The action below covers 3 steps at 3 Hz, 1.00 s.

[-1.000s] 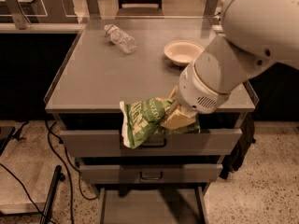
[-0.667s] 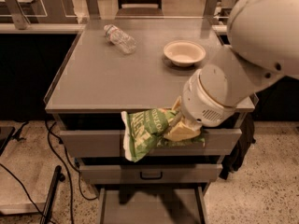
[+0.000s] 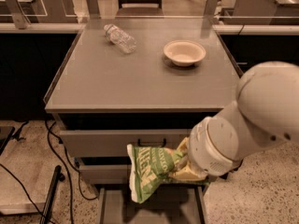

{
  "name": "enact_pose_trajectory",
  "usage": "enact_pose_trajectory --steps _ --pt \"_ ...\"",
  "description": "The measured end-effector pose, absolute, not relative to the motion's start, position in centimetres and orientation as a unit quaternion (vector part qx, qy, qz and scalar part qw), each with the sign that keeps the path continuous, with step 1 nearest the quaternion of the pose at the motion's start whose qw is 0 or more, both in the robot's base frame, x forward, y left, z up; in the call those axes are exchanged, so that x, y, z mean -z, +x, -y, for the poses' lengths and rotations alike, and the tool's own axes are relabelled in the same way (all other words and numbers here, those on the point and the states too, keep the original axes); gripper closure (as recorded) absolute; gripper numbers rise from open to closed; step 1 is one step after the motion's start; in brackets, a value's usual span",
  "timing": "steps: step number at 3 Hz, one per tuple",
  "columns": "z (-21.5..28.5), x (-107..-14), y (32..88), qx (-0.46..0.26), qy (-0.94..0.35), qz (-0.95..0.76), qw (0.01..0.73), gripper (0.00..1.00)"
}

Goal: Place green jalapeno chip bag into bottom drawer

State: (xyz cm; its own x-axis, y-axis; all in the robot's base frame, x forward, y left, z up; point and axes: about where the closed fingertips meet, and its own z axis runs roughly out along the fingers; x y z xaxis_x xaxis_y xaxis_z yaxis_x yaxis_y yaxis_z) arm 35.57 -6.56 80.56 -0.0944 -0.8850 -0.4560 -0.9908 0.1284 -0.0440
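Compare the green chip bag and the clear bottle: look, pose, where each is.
Look: chip bag is opaque green, crinkled; bottle is clear plastic.
Support: chip bag is gripped by the end effector, in front of the drawer fronts; bottle lies on its side on the cabinet top, far left.
Height: chip bag hangs above the open bottom drawer; bottle sits higher up.
Shared: neither is in the drawer.

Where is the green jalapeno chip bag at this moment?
In the camera view, the green jalapeno chip bag hangs low in the centre, gripped by the hand in front of the closed drawers, above the open bottom drawer.
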Motion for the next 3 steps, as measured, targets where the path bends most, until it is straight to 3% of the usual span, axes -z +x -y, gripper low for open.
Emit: enact_pose_trajectory --steps 1,3 --pt "7.3 -74.0 34.6 -0.159 -0.638 -0.725 0.204 1.0" --pt "7.6 -72.1 35.4 -0.15 -0.636 -0.724 0.221 1.0"
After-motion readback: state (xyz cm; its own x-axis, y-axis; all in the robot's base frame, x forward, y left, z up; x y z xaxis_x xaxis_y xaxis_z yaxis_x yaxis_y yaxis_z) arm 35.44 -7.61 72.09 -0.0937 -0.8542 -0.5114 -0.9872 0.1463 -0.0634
